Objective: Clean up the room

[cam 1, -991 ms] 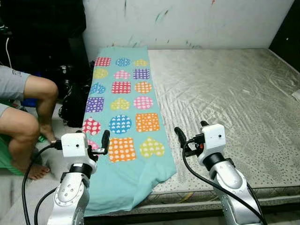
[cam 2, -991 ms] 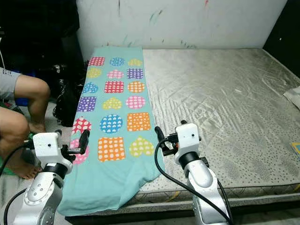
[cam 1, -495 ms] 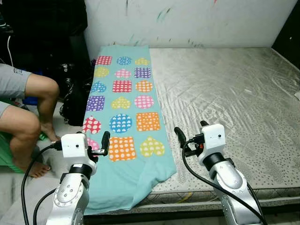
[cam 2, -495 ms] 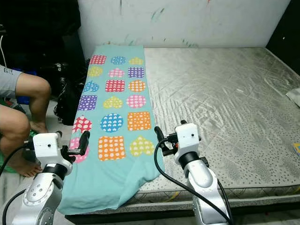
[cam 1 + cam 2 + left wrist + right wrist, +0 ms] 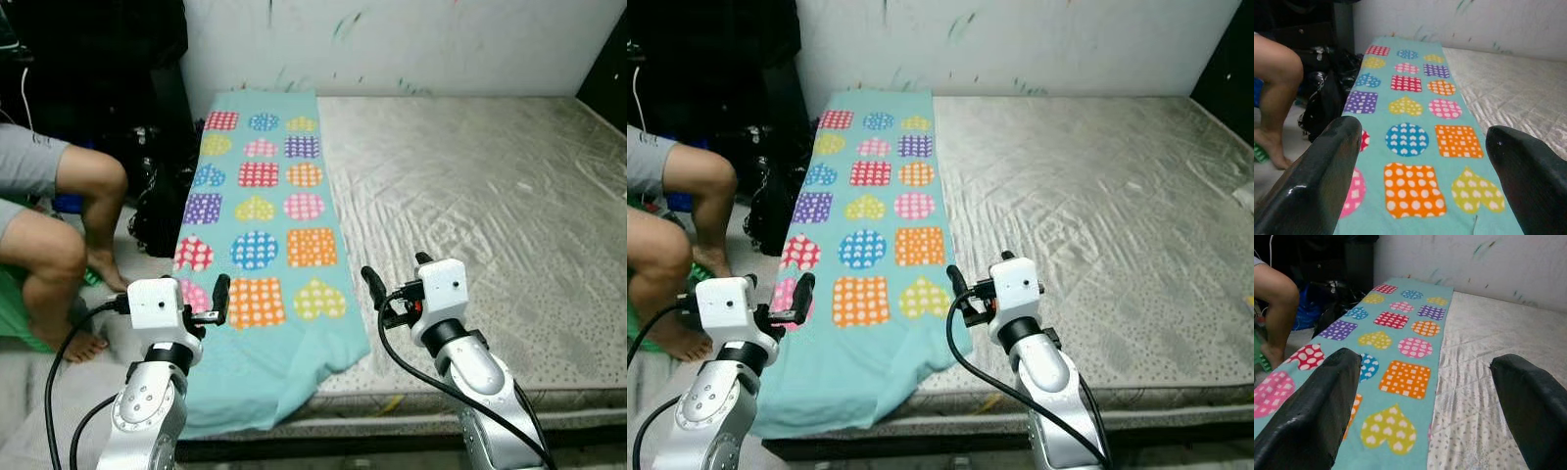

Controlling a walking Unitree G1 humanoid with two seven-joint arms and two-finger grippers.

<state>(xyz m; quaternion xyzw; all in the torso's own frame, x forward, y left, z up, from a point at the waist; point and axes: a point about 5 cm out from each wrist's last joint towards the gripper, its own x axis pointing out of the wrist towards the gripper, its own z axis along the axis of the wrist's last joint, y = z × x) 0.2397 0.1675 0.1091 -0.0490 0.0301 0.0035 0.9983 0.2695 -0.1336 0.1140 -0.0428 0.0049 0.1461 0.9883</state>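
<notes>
Two silver arms are raised in front of the robot, forearms angled up and each tool pointing ahead toward 12 o'clock. The left tool (image 5: 206, 299) hangs over the near left corner of the blanket (image 5: 260, 230); the right tool (image 5: 392, 284) hangs over the near edge of the mattress (image 5: 490, 186), just right of the blanket's border. Both wrist views show the fingers (image 5: 1317, 181) spread wide apart with nothing between them.

The turquoise blanket — printed with dotted hearts, circles and squares — lies flat along the mattress's left side from 12 o'clock down to 6, its near end drooping over the edge. It sits ahead of and below both tools, untouched.

At 9 o'clock a person's bare legs (image 5: 69, 245) are bent beside the bed. A dark heap (image 5: 774, 201), perhaps a bag, lies between them and the blanket.
</notes>
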